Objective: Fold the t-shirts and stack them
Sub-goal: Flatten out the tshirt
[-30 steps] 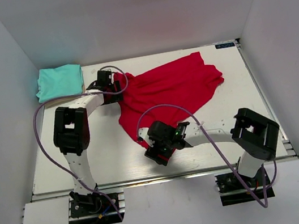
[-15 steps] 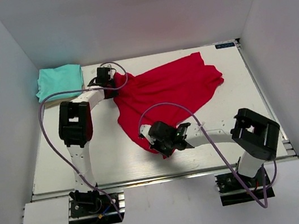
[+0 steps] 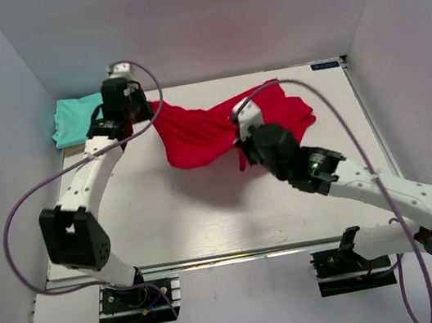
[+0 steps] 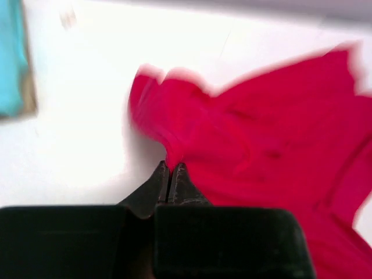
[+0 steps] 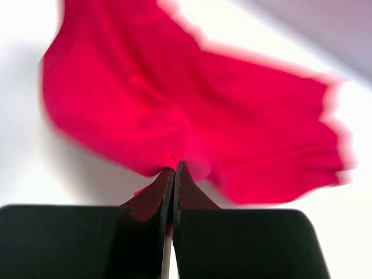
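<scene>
The red t-shirt (image 3: 209, 129) hangs lifted off the table, stretched between both grippers, its far end still trailing on the table near the back right. My left gripper (image 3: 146, 111) is shut on the shirt's left edge (image 4: 170, 165). My right gripper (image 3: 242, 157) is shut on the shirt's near edge (image 5: 176, 167); the cloth (image 5: 192, 116) sags beyond its fingertips. The teal t-shirt (image 3: 76, 118), folded into a rectangle, lies at the back left corner and shows at the left edge of the left wrist view (image 4: 10, 58).
White walls enclose the table on the left, back and right. The white table (image 3: 169, 227) lies bare in front of the lifted shirt. Purple cables loop from both arms above the table.
Both grippers closed on the red shirt and rose with it, lifting it off the table. The left arm rose almost straight up, the right arm reached toward the middle.
</scene>
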Controlling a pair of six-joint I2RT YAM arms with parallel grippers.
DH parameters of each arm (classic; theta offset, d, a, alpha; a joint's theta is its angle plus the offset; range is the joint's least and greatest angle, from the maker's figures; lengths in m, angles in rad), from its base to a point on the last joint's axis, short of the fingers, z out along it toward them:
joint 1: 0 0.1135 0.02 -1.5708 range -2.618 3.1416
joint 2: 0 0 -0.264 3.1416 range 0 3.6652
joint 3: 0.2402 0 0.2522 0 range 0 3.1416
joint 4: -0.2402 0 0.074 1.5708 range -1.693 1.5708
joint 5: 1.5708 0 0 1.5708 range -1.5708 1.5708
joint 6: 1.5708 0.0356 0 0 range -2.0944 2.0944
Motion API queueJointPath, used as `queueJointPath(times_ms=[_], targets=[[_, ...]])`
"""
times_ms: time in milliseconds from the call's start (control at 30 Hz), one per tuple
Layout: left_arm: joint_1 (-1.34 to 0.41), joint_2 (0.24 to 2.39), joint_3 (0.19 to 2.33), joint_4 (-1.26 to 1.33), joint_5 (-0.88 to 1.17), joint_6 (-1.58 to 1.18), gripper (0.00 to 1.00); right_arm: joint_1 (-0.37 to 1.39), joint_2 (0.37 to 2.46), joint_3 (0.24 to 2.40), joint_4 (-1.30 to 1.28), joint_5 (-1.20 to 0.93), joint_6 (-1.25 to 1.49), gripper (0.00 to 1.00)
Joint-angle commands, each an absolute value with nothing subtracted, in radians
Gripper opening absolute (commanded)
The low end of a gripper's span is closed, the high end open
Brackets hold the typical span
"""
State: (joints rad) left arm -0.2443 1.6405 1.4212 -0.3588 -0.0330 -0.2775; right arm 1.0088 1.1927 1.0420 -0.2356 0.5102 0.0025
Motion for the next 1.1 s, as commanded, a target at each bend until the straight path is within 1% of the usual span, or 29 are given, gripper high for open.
queueJointPath(times_ms=[0,67,133,267,433,500,533,633,800,833,867,933,1033,1067], targets=[[-0.244,1.528,1.529,-0.362,-0.074,-0.310,0.00,0.980,1.112,1.175,-0.175,0.696,-0.111,0.00],[-0.244,1.508,1.580,-0.382,-0.093,-0.310,0.00,0.965,1.097,1.227,-0.135,0.716,-0.156,0.00],[-0.244,1.508,1.675,-0.408,-0.116,-0.310,0.00,0.950,1.063,1.298,-0.102,0.730,-0.228,0.00],[-0.244,1.497,1.857,-0.457,-0.129,-0.298,0.00,0.946,1.039,1.431,-0.069,0.686,-0.392,0.00],[-0.253,1.419,1.965,-0.457,-0.173,-0.250,0.00,0.950,1.078,1.756,-0.133,0.594,-0.541,0.00],[-0.253,1.378,1.977,-0.424,-0.185,-0.219,0.00,0.950,1.124,1.828,-0.158,0.560,-0.566,0.00],[-0.253,1.341,1.986,-0.423,-0.186,-0.210,0.00,0.950,1.135,1.942,-0.228,0.540,-0.590,0.00],[-0.253,1.289,2.054,-0.411,-0.186,-0.172,0.00,0.950,1.173,2.058,-0.238,0.465,-0.639,0.00],[-0.253,1.230,2.085,-0.411,-0.186,-0.143,0.00,0.951,1.097,2.020,-0.132,0.275,-0.655,0.00],[-0.253,1.215,2.095,-0.402,-0.186,-0.132,0.00,0.950,1.088,2.007,-0.126,0.265,-0.647,0.00],[-0.253,1.215,2.095,-0.402,-0.186,-0.132,0.00,0.950,1.072,1.991,-0.171,0.224,-0.656,0.00],[-0.253,1.203,2.095,-0.390,-0.186,-0.123,0.00,0.950,1.071,1.993,-0.186,0.207,-0.660,0.00],[-0.253,1.213,2.118,-0.390,-0.195,-0.114,0.00,0.950,1.078,1.956,-0.167,0.253,-0.658,0.00],[-0.253,1.213,2.118,-0.390,-0.175,-0.114,0.00,0.951,1.080,1.912,-0.161,0.259,-0.663,0.00]])
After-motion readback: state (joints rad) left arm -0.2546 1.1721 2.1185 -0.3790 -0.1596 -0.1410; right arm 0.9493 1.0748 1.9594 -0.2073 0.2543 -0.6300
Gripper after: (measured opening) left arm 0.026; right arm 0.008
